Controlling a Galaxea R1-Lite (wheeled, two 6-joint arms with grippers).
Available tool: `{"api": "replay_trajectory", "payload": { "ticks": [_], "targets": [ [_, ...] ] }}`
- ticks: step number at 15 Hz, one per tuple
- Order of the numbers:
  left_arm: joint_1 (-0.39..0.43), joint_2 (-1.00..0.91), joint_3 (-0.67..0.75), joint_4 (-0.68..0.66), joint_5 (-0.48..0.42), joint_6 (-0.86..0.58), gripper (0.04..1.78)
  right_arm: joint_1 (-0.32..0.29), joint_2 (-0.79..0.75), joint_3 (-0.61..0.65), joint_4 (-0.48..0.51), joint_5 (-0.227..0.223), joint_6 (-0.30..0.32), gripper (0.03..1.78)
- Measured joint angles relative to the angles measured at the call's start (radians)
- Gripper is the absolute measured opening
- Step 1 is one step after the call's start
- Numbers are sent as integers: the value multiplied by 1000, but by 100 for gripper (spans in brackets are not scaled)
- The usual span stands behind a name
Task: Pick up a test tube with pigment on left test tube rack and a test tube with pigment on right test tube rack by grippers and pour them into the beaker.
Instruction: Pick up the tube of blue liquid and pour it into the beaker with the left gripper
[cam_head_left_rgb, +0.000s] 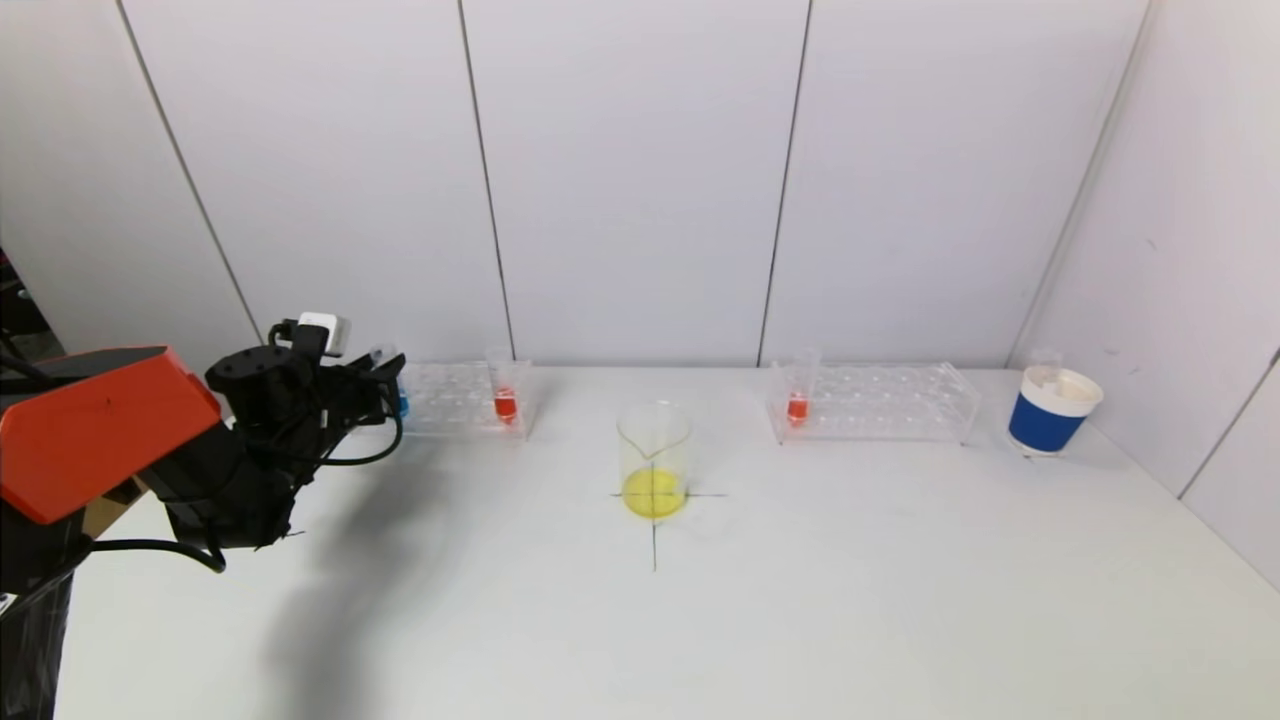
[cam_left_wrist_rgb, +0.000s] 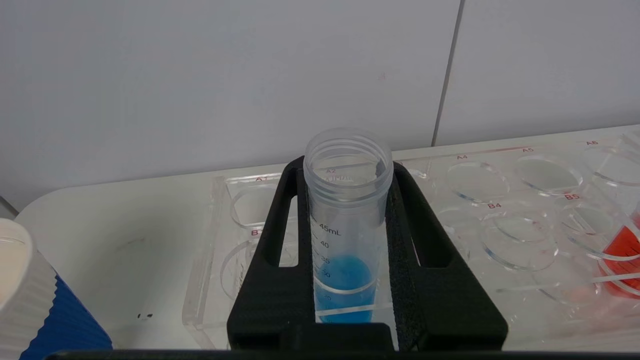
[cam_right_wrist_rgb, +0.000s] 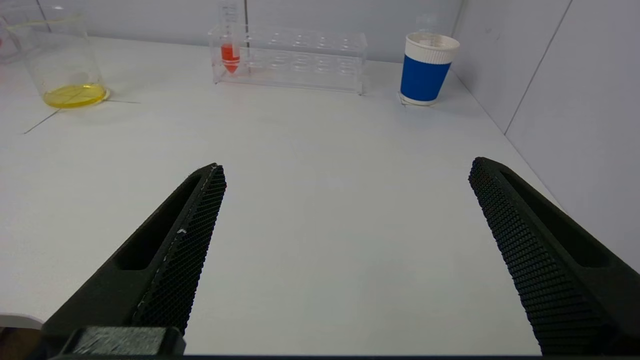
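A test tube with blue pigment (cam_left_wrist_rgb: 345, 220) is held upright between the fingers (cam_left_wrist_rgb: 272, 260) of the left gripper (cam_left_wrist_rgb: 346, 200), which are closed on its sides just below the threaded open mouth. The tube is seen at the left end of the left test tube rack (cam_head_left_rgb: 455, 398), at the far left of the bench (cam_head_left_rgb: 800, 580); whether its tip is still seated in a rack hole cannot be told. In the head view the same blue tube (cam_head_left_rgb: 400, 398) is partly hidden by the left gripper (cam_head_left_rgb: 385, 385). A second tube with red pigment (cam_head_left_rgb: 505, 402) is stood at the right end of that rack. On the right test tube rack (cam_head_left_rgb: 880, 402) another red-pigment tube (cam_head_left_rgb: 797, 405) is stood upright at the rack's left end. Between the two racks, nearer the robot, the beaker (cam_head_left_rgb: 654, 460) is placed on a drawn cross, with yellow liquid at its bottom. A blue and white paper cup (cam_head_left_rgb: 1047, 412) is set just right of the right rack, near the wall. A similar cup (cam_left_wrist_rgb: 30, 300) is seen beside the left rack in the left wrist view. The right gripper (cam_right_wrist_rgb: 345, 200) is held high over bare bench, well apart from the right rack, with its fingers (cam_right_wrist_rgb: 190, 240) spread wide and nothing between them
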Motion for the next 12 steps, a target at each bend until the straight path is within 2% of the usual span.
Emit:
{"api": "replay_trajectory", "payload": {
  "ticks": [7,12],
  "targets": [
    [0,-39,-14,14,0,0,44,0,0,0,0,0,0,177],
    [-2,-75,-50,70,0,0,44,0,0,0,0,0,0,177]
  ]
}}
